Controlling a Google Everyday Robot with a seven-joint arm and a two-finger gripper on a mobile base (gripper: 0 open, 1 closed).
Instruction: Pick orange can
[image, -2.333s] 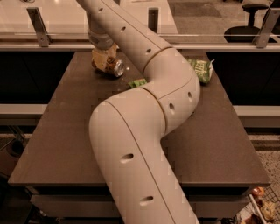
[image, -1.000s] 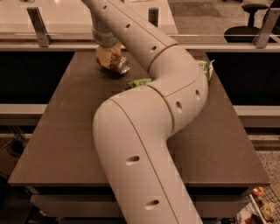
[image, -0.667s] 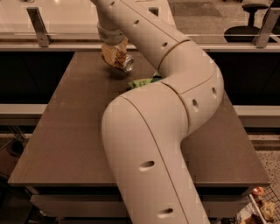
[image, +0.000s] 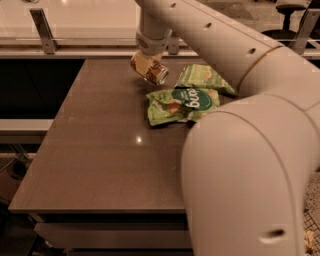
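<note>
My tool (image: 148, 59) is out over the far end of the table (image: 100, 150), reaching down from above and clamped on the orange can (image: 151, 71). The can sits tilted in my grip, shiny silver end pointing down and to the right, and it looks clear of the tabletop. Just right of it lies the nearer green bag (image: 182, 105), with the farther green bag (image: 205, 77) right behind that. My arm (image: 240, 165) hogs the right side.

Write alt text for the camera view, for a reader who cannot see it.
A robot arm's end effector hangs over the far side of the table, a tilted orange can held in its grip. Two green snack bags lie close by.
</note>
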